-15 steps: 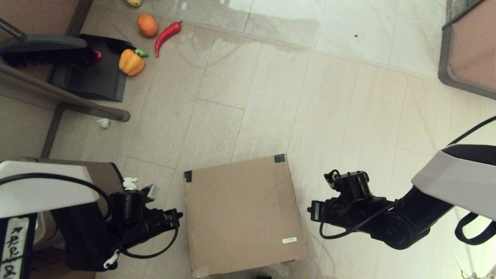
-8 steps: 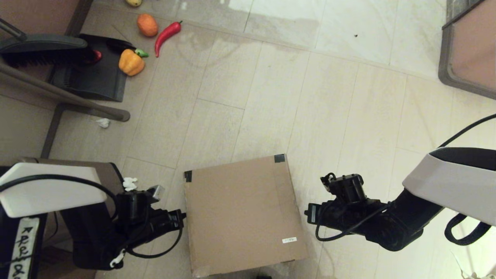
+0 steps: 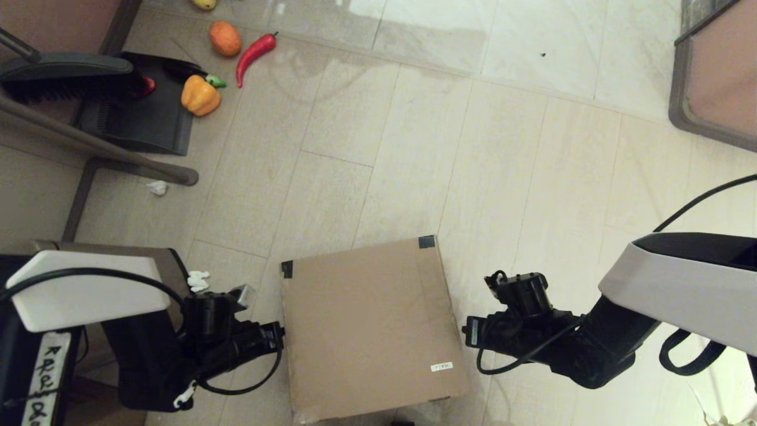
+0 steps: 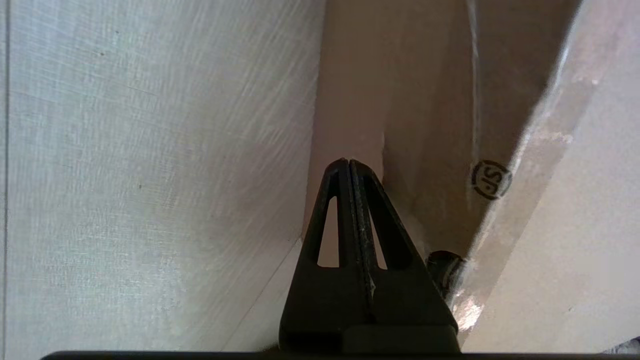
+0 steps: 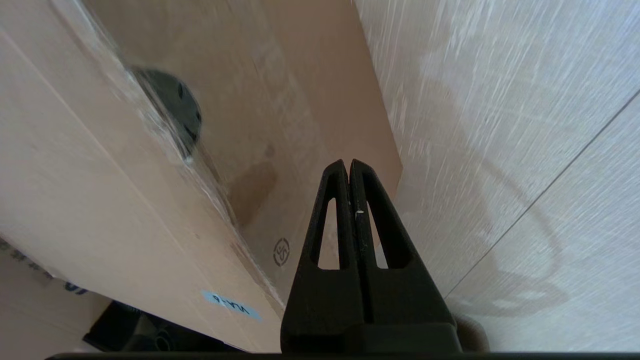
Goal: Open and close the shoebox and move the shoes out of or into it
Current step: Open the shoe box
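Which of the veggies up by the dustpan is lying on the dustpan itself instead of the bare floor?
The yellow bell pepper: it rests on the black dustpan's edge, while the red chili and the orange one lie on floor tiles.

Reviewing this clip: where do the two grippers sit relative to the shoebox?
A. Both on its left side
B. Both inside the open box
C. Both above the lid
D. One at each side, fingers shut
D: the left gripper and right gripper flank the closed shoebox, fingers pressed together.
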`<state>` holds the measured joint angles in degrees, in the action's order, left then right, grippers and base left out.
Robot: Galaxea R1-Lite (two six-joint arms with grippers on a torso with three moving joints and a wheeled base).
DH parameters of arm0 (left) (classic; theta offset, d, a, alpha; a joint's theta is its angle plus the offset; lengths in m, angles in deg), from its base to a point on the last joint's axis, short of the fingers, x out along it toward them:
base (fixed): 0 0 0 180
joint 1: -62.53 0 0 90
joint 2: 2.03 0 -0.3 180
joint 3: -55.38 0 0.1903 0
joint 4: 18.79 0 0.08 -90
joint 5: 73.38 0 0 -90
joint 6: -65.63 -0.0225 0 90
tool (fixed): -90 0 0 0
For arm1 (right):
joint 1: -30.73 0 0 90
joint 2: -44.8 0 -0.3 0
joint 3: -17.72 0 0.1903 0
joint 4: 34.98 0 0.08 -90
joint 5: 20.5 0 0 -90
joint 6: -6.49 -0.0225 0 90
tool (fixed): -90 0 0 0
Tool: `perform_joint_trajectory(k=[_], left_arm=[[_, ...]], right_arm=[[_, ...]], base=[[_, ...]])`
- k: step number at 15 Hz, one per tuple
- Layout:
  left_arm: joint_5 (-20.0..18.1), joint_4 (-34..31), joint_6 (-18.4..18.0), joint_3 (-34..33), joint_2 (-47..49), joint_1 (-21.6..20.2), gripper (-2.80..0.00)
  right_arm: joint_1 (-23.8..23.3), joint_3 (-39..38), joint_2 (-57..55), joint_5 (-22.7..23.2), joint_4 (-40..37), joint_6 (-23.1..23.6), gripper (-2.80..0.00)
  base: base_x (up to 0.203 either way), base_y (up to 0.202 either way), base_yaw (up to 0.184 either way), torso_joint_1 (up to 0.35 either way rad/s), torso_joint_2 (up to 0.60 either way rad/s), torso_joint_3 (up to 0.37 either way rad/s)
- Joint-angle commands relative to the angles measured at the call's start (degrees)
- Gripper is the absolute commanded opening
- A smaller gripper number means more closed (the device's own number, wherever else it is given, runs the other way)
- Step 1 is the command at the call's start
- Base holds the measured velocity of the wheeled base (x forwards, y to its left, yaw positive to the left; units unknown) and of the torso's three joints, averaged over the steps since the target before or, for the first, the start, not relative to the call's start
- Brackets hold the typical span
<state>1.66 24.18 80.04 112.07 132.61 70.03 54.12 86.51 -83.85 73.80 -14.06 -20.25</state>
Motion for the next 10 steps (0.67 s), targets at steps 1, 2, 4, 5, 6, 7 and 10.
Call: perform_joint_trajectory(k=[1, 2, 4, 5, 6, 7, 10], left_arm=[[-0.07, 0.37, 0.09, 0.17, 0.18, 0.14, -2.80], [-0.07, 0.37, 0.09, 0.43, 0.44, 0.32, -2.80], [-0.07, 0.30, 0.09, 0.98, 0.72, 0.61, -2.80], [-0.07, 0.32, 0.09, 1.44, 0.93, 0.68, -2.80], [-0.07, 0.28, 0.09, 1.91, 1.00, 0.76, -2.80], [-0.07, 0.28, 0.09, 2.02, 1.23, 0.85, -2.80], [-0.07, 0.28, 0.09, 1.84, 1.23, 0.85, -2.80]], right_arm=[[0.71, 0.16, -0.81, -0.98, 0.27, -0.16, -2.80], [1.33, 0.15, -1.41, -1.98, 0.49, -0.24, -2.80], [2.11, -0.30, -2.68, -2.25, 3.84, -0.24, -2.80], [2.36, -0.60, -3.15, -2.49, 4.56, -0.21, -2.80], [2.58, -0.60, -3.36, -2.50, 4.58, -0.25, -2.80], [2.78, -0.60, -3.68, -2.52, 4.58, -0.34, -2.80], [3.59, -0.69, -4.06, -2.63, 4.67, -0.25, -2.80]], base=[[0.000, 0.000, 0.000, 0.000, 0.00, 0.000], [0.000, 0.000, 0.000, 0.000, 0.00, 0.000], [0.000, 0.000, 0.000, 0.000, 0.00, 0.000], [0.000, 0.000, 0.000, 0.000, 0.00, 0.000], [0.000, 0.000, 0.000, 0.000, 0.00, 0.000], [0.000, 0.000, 0.000, 0.000, 0.00, 0.000], [0.000, 0.000, 0.000, 0.000, 0.00, 0.000]])
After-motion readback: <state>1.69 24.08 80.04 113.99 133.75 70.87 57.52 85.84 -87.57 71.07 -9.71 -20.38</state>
